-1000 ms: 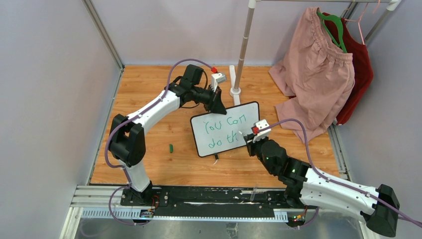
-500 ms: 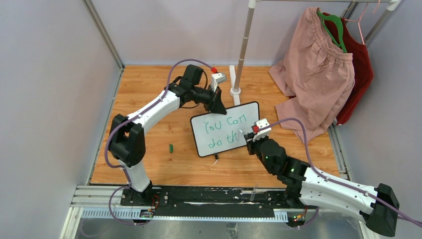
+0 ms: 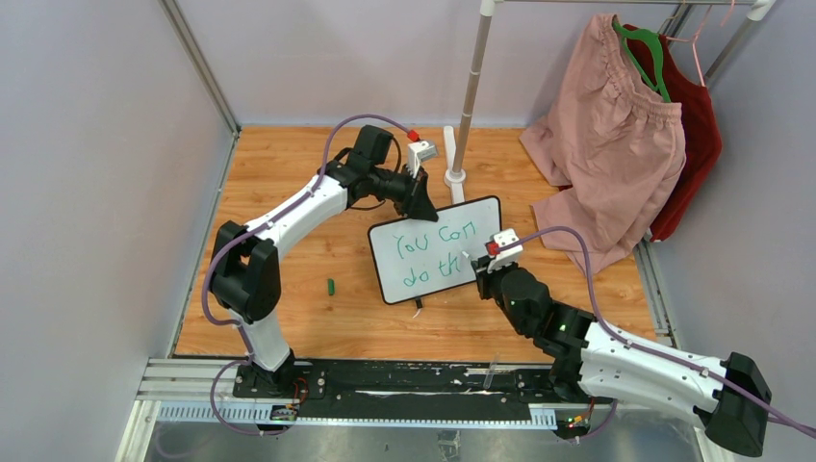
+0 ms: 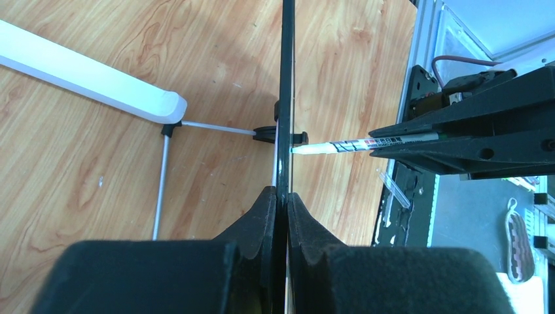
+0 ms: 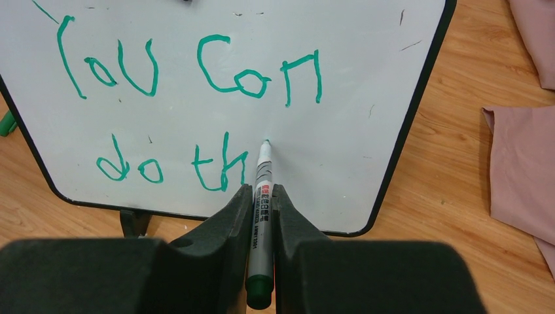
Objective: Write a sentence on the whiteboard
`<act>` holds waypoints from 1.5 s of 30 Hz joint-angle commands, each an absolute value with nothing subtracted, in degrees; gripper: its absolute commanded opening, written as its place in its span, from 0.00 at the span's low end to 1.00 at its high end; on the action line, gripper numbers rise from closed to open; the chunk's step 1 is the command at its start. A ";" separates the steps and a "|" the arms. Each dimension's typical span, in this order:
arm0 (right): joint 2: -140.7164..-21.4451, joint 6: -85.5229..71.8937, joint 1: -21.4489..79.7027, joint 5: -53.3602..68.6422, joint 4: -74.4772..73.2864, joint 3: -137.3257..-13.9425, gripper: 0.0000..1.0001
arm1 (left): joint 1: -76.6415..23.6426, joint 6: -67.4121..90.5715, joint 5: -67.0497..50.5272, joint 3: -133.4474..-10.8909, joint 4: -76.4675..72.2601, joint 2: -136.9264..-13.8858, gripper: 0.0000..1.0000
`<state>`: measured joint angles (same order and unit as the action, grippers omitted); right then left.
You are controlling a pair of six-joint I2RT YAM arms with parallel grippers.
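Writing mid-way: sentence (image 5: 196, 98) reads "You can do th", "is" left.
L gripper (image 4: 283, 195) clamped tight on whiteboard (image 3: 438, 250) top edge, upright mid-table (image 3: 289, 279). R gripper (image 5: 261, 190) pinches green marker (image 5: 263, 160), tip beside "h". Use light pressure, short strokes.

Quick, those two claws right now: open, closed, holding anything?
The left gripper: closed on the whiteboard edge.
The right gripper: closed on the marker, its tip at the whiteboard.

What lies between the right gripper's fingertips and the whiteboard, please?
A marker, held in the right gripper, its tip at the whiteboard; the right wrist view shows it.
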<state>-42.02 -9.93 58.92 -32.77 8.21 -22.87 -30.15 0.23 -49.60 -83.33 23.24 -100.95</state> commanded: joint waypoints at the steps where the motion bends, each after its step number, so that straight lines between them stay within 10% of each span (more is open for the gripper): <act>1: -42.41 -11.33 57.74 -33.79 8.79 -22.18 0.00 | -30.91 1.05 -49.55 -82.44 23.04 -98.86 0.00; 45: -38.06 -12.43 57.74 -32.78 5.01 -22.81 0.00 | -30.94 0.97 -49.17 -82.75 23.30 -99.44 0.00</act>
